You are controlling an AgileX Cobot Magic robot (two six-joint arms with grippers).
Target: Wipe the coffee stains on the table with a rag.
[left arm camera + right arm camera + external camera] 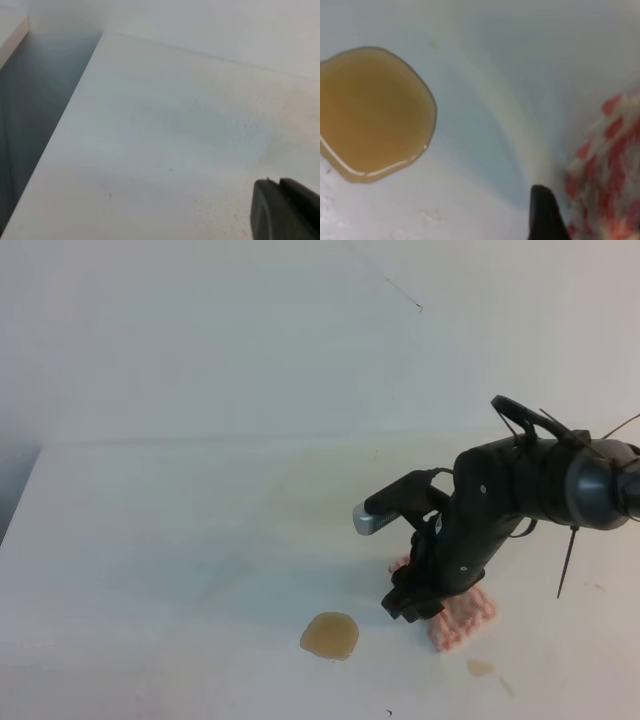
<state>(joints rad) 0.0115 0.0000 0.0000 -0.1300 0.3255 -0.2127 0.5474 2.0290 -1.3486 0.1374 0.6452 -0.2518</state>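
On table (180, 520), right jaws down on rag (465, 618), spread unclear; coffee stains (330, 636) just left.

Table (200, 530): smooth, matt white surface with faint yellowish smears. Coffee stains (330, 636): glossy tan liquid with bright highlights along the edge. Rag (465, 618): soft, nubbly woven cloth. Right gripper (405, 605): dark plastic-looking housing, slight sheen.

I get bright, even, diffuse light with only faint shadows on the table (180, 540). My right wrist view is soft and out of focus; the rag (615, 165) blurs, and a thin glare line rims the coffee stains (370, 112)
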